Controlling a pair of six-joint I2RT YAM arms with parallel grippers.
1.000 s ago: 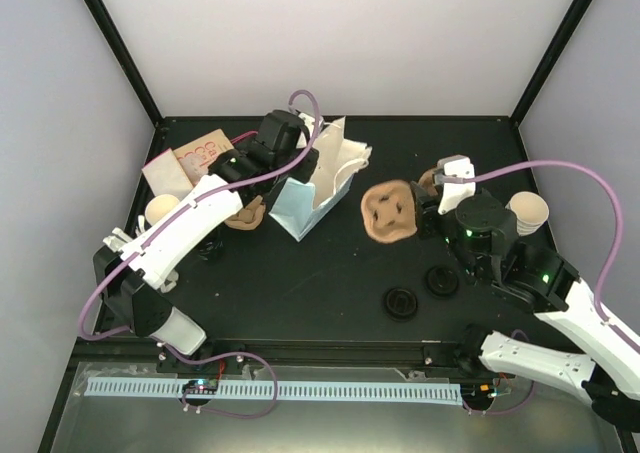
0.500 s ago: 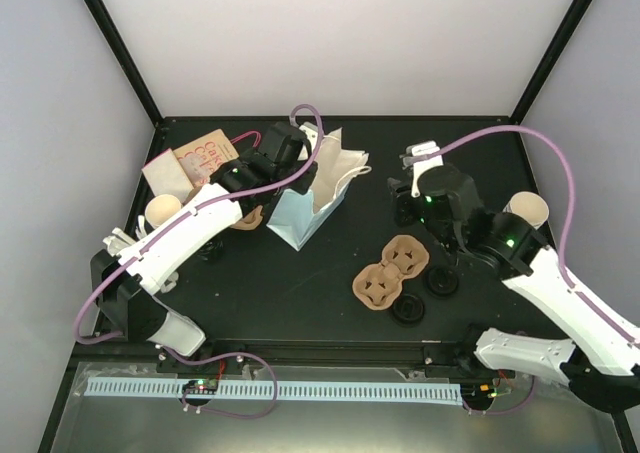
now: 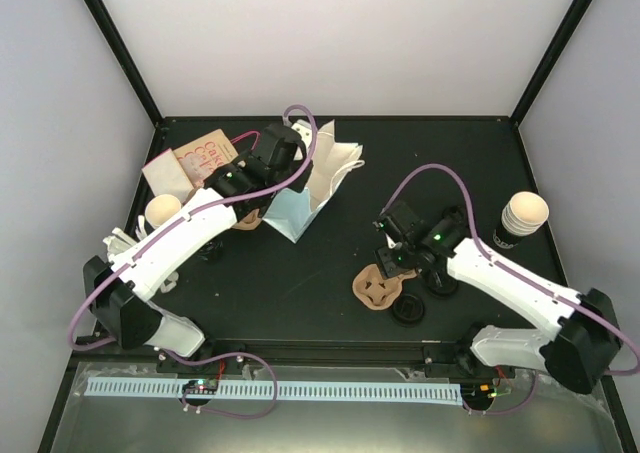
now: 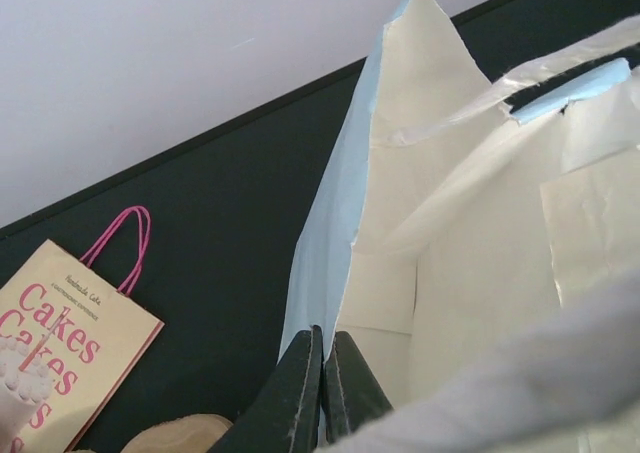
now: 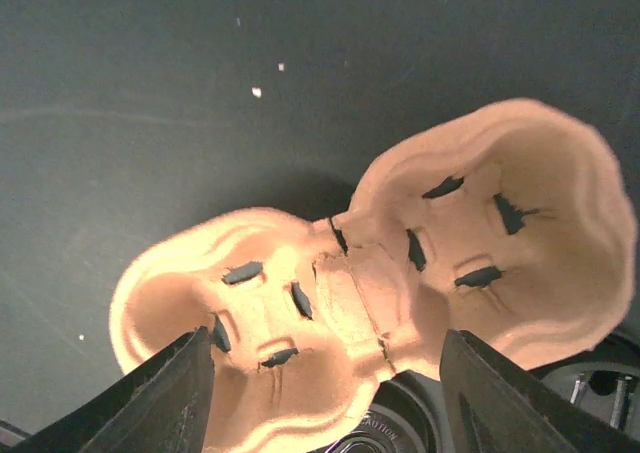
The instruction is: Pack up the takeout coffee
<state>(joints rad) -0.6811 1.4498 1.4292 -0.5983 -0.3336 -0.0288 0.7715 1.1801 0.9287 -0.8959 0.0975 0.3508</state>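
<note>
Top view: the left gripper [image 3: 287, 185] meets the left wall of the paper bag [image 3: 325, 173] at upper centre, its tips hidden under the wrist. At lower centre of the table [image 3: 300, 273], the right arm covers part of the cup carrier [image 3: 375, 288].

Left wrist view: the left gripper [image 4: 320, 368] is pressed together on the paper bag [image 4: 470, 263] at its wall edge; the bag's bottom is cut off.

Right wrist view: the right gripper [image 5: 325, 373] is spread wide either side of the cup carrier [image 5: 380, 283], and a lid [image 5: 385, 433] shows only partly beneath.

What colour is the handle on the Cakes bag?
Pink handle; it shows best in the left wrist view.
</note>
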